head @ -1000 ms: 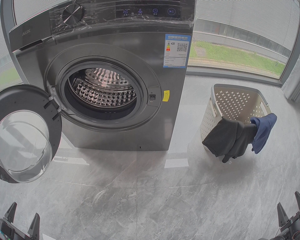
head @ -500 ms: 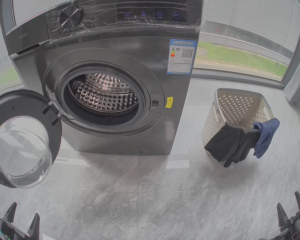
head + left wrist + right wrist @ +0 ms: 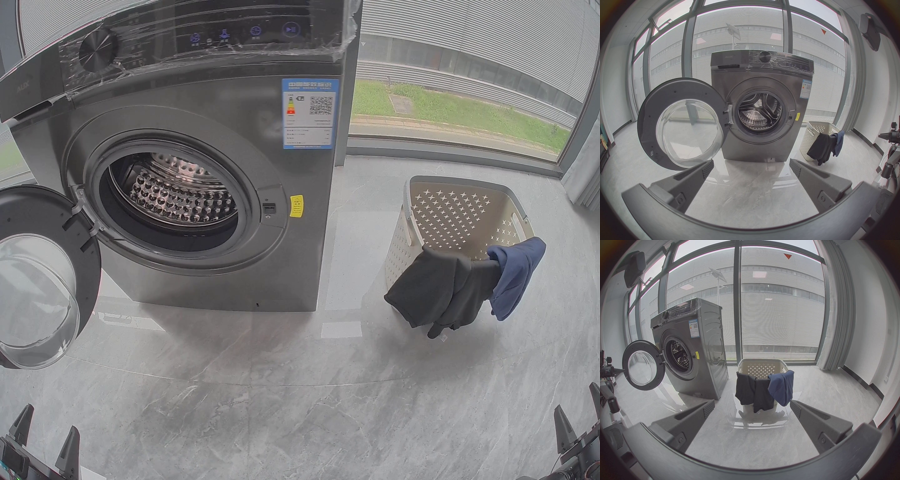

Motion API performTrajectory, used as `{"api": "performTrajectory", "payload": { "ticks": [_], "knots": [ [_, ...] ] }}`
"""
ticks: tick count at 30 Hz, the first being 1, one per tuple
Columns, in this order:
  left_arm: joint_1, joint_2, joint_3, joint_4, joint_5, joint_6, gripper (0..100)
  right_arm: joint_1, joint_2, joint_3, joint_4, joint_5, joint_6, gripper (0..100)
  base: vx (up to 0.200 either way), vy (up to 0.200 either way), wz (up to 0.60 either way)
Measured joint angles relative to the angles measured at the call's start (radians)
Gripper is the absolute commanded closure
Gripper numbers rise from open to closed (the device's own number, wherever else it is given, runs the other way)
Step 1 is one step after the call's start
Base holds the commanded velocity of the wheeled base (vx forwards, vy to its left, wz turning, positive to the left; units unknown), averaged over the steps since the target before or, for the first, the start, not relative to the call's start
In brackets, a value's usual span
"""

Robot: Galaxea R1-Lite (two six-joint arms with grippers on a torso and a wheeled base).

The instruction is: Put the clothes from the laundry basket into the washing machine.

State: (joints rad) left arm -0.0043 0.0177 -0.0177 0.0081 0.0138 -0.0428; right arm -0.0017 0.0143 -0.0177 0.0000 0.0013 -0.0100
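A grey washing machine (image 3: pixel 206 187) stands on the left with its round door (image 3: pixel 37 275) swung open and the steel drum (image 3: pixel 172 190) showing nothing inside. To its right a cream laundry basket (image 3: pixel 462 212) stands on the floor. A dark grey garment (image 3: pixel 440 290) and a blue garment (image 3: pixel 515 272) hang over its near rim. My left gripper (image 3: pixel 47 437) is low at the near left, open with nothing in it. My right gripper (image 3: pixel 584 415) is low at the near right, also open with nothing between its fingers. Both are far from the basket (image 3: pixel 761 368) and the machine (image 3: pixel 762 106).
Grey marble floor (image 3: pixel 300 400) spreads between me and the machine. Floor-to-ceiling windows (image 3: pixel 469 75) run behind the basket, and a curtain (image 3: pixel 837 312) hangs at the far right. The open door sticks out toward the near left.
The whole head picture has shifted: machine and basket now sit further left, so the camera has moved right. Both grippers have moved along with it and stay open.
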Motion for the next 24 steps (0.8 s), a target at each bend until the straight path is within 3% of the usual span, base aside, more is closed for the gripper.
{"api": "performTrajectory", "payload": {
  "ticks": [14,24],
  "knots": [
    [0.000,0.000,0.000,-0.001,0.000,-0.001,0,0.000,0.000,0.000,0.000,0.000,-0.001,0,0.000,0.000,0.00],
    [-0.001,0.000,0.000,0.000,0.000,-0.001,0,-0.001,0.001,0.000,0.000,0.000,-0.001,0,0.000,-0.200,0.00]
  ]
}}
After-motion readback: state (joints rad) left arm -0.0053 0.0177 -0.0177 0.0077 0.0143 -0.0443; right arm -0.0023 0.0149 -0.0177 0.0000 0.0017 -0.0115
